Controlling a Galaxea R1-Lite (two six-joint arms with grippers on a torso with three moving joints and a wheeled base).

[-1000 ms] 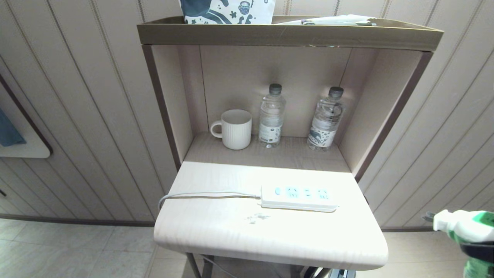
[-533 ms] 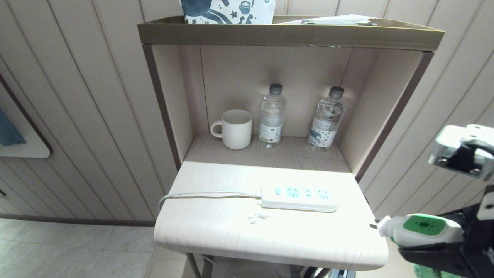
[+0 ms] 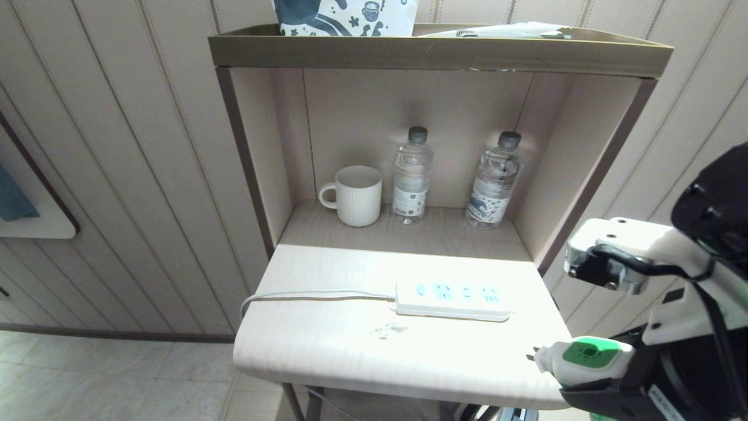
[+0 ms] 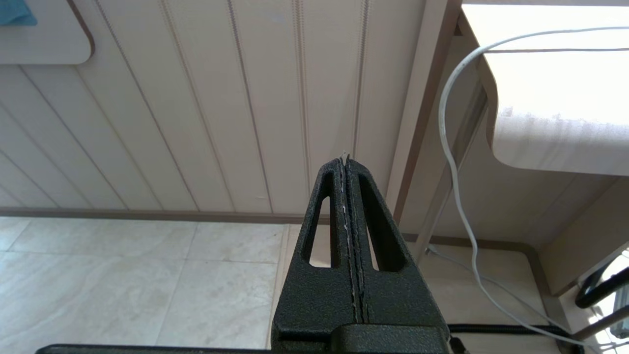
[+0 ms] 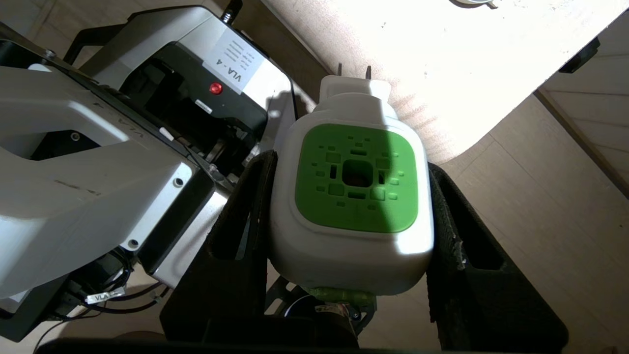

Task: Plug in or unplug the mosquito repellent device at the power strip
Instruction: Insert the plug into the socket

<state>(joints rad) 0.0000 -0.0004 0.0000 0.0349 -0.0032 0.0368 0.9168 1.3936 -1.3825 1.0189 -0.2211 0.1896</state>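
Observation:
The mosquito repellent device (image 3: 584,358) is a white head with a green vented face (image 5: 356,196). My right gripper (image 3: 587,377) is shut on it, one black finger on each side (image 5: 351,164). It hangs level at the front right corner of the table (image 3: 350,351), and its two prongs (image 5: 354,71) point over the tabletop. The white power strip (image 3: 453,298) lies flat on the table to the left and further back. Its sockets are empty and its grey cord (image 3: 310,295) runs off the left edge. My left gripper (image 4: 346,160) is parked low beside the table, shut on nothing.
A white mug (image 3: 356,196) and two water bottles (image 3: 412,175) (image 3: 494,181) stand in the niche behind the strip. A patterned bag (image 3: 345,14) sits on the top shelf. The cord (image 4: 449,147) hangs down to the floor. My own base (image 5: 147,123) is close to the right gripper.
My right arm has come in from the right edge with the device. The device has moved left to the table's front right corner. The strip has not moved.

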